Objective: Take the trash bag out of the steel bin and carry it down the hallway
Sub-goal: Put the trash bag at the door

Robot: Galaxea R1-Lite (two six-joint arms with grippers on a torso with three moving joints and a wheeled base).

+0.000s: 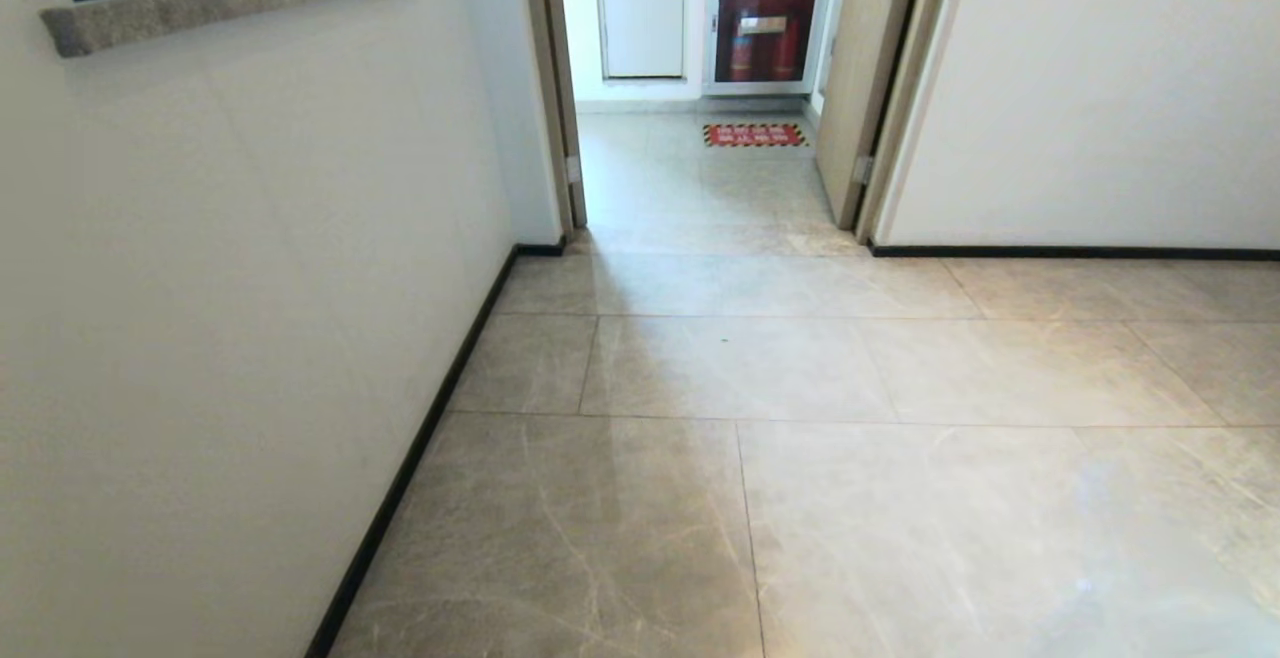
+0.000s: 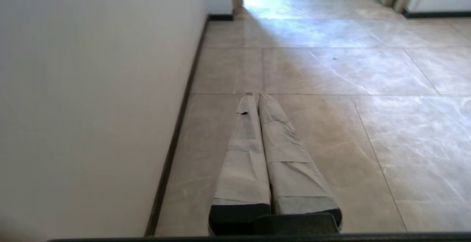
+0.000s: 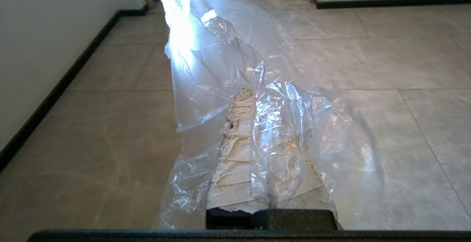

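The trash bag (image 3: 235, 87) is held in the right gripper (image 3: 257, 98), whose tape-wrapped fingers (image 3: 235, 150) are closed on a fold of the film; the plastic is draped over and ahead of them, above the hallway floor (image 3: 386, 124). No steel bin is seen in any view, so the bag is judged to be already out and the carrying leg to be in hand.

For that leg to be done well, the clamp should be kept firm and the arm steady. The film is thin and slippery, only a fold of it is pinched, and a jerk could let it slide free or tear. The loose plastic should be kept clear of the wheels and of the doorway (image 1: 700, 138) ahead.

The bag is clear, crinkled and glossy, bright where light from the doorway passes through it; its contents cannot be made out here. The fingers are long and tapered, their pale wrapping frayed.

The left gripper (image 2: 257, 95) is carried low beside the white wall (image 2: 92, 87), its fingers pressed together on nothing. The floor is of large, glossy, veined tiles, edged by a dark baseboard (image 1: 420, 448).
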